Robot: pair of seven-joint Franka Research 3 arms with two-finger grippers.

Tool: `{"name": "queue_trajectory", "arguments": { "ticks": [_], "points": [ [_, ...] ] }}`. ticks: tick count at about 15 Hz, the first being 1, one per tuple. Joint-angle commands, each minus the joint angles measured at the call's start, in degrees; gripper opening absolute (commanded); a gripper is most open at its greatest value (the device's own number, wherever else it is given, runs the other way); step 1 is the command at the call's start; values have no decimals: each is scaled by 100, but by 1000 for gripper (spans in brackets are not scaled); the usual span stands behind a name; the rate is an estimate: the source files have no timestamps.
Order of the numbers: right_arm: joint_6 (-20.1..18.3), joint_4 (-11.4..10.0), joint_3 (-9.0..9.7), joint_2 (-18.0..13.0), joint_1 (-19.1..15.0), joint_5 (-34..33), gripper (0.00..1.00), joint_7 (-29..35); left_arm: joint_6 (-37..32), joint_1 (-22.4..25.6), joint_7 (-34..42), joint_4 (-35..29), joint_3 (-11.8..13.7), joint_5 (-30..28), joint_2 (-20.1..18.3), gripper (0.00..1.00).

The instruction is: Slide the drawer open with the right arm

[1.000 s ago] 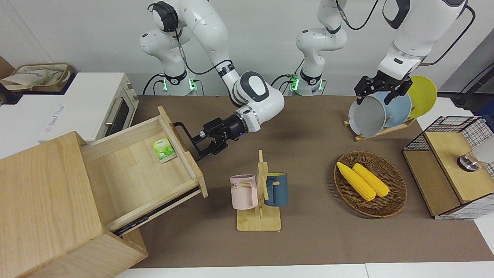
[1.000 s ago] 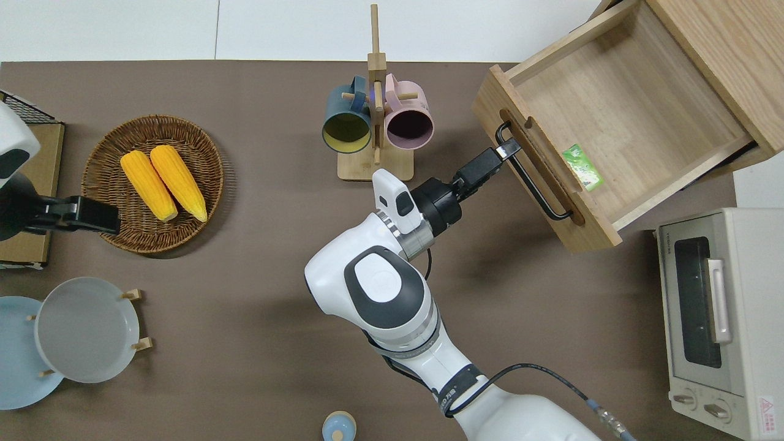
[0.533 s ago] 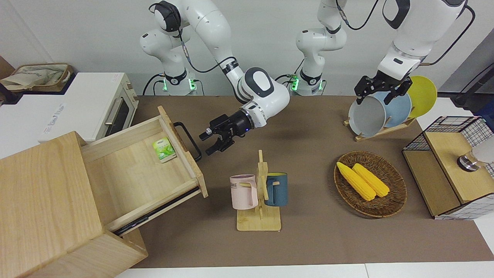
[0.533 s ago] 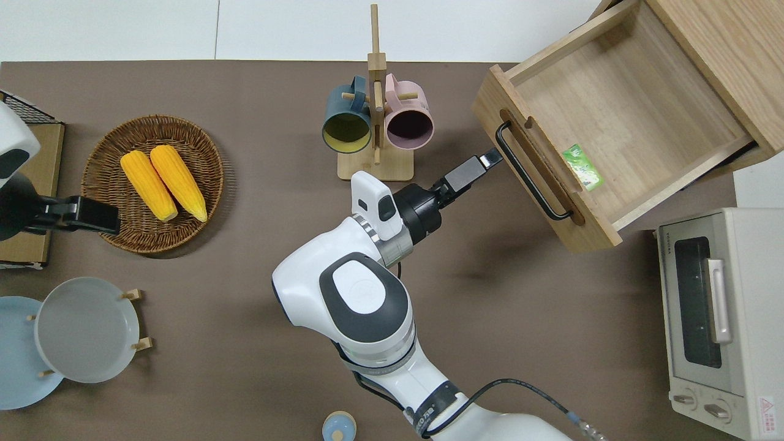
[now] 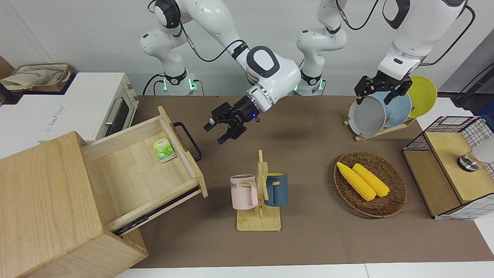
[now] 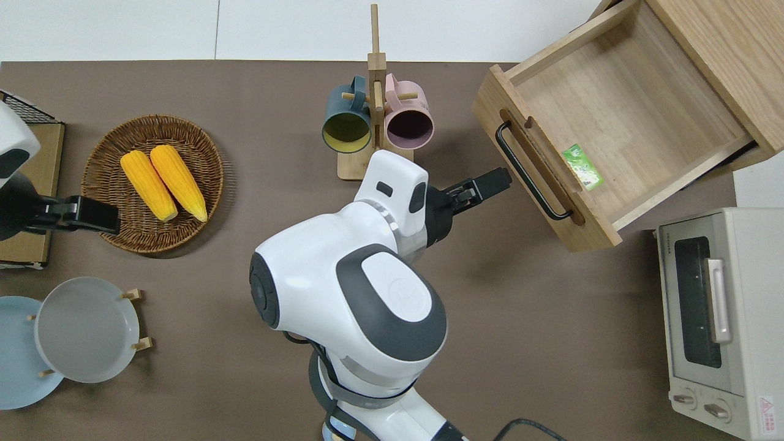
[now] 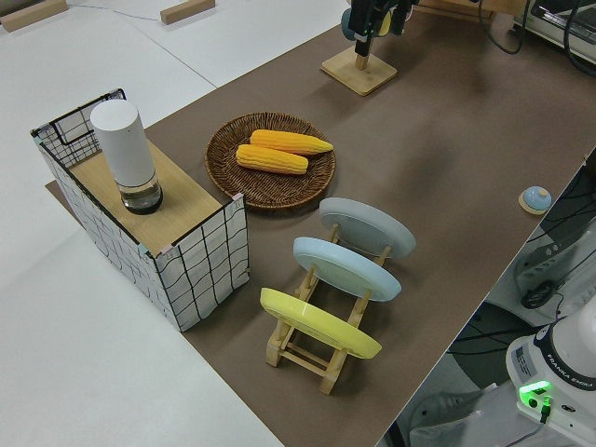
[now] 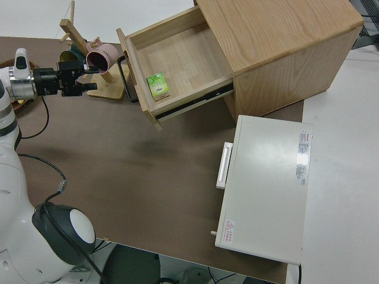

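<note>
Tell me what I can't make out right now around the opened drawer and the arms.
- Drawer: its inner end lies under the cabinet top in the front view.
- Green packet: print too small to read.
- Right gripper: open and clear of the handle; its height above the table cannot be judged.
- Left gripper: parked; the overhead view's edge crops its arm.

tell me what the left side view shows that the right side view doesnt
Only the left side view: two yellow corn cobs, three plates on a wooden rack, and a white cylinder on the wood-and-wire-mesh box.

Only the right side view: the pulled-out light-wood drawer with a small green packet inside, its pale wooden cabinet, and the white toaster oven.

Both: the wooden mug stand on the brown table, a round wicker basket, and the right gripper.
</note>
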Motion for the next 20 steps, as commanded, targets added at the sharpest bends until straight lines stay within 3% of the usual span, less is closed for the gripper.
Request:
{"name": "queue_trajectory", "arguments": {
  "ticks": [1,6,8,14,17,20],
  "points": [
    [213,221,48,-369,-545,1183,983,-381,-113,22,56,149,-37,98,65,993],
    [688,212,40,-888,-1423,3133,983,-512,-113,22,56,149,-37,98,65,993],
    [706,203,31,-994,-1696,3653,983,-653,-113,22,56,149,-37,98,65,993],
    [706,151,-22,-1197,-2540,4875,983,-1180,-113,22,56,149,-37,98,65,993],
    [697,150,-57,-1205,-2821,5446,985,-1540,-113,22,56,149,-37,98,65,993],
    [697,150,-162,-1214,-2858,5484,985,-1559,-113,22,56,140,-37,98,65,993]
  ]
}}
